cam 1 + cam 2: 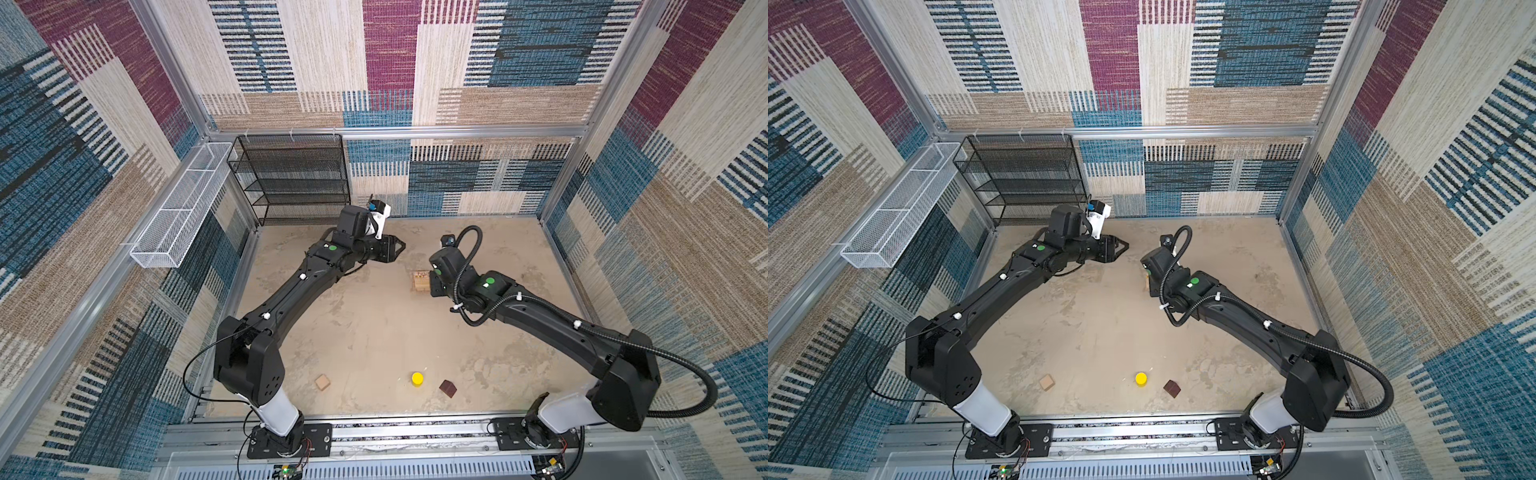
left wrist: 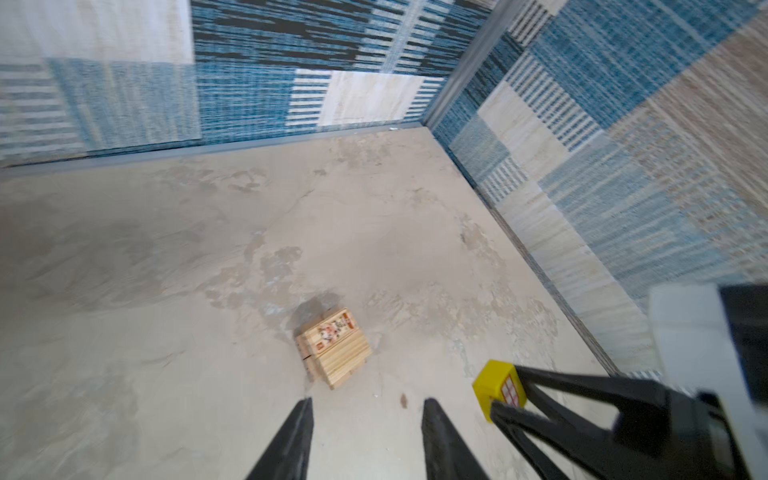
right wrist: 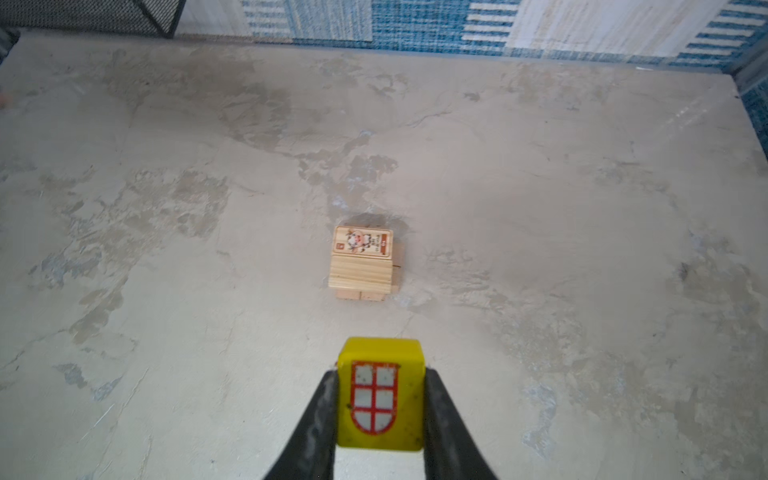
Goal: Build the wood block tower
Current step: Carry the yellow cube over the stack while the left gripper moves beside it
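Right gripper (image 3: 380, 374) clamped on yellow cube (image 3: 380, 415), red window print facing the wrist camera. Cube is apart from the wood block tower (image 1: 419, 280), on its 3 o'clock side. It is probably lifted off the table (image 1: 374, 332), hard to tell. Tower: crossed pale planks, printed plank on top, about 1 o'clock from table centre. Left gripper (image 2: 369, 402) jaws apart, empty, at tower's 11 o'clock. Near edge: tan cube (image 1: 322, 381) 7 o'clock, yellow cylinder (image 1: 417, 379) 6, dark brown block (image 1: 448, 388) 5.
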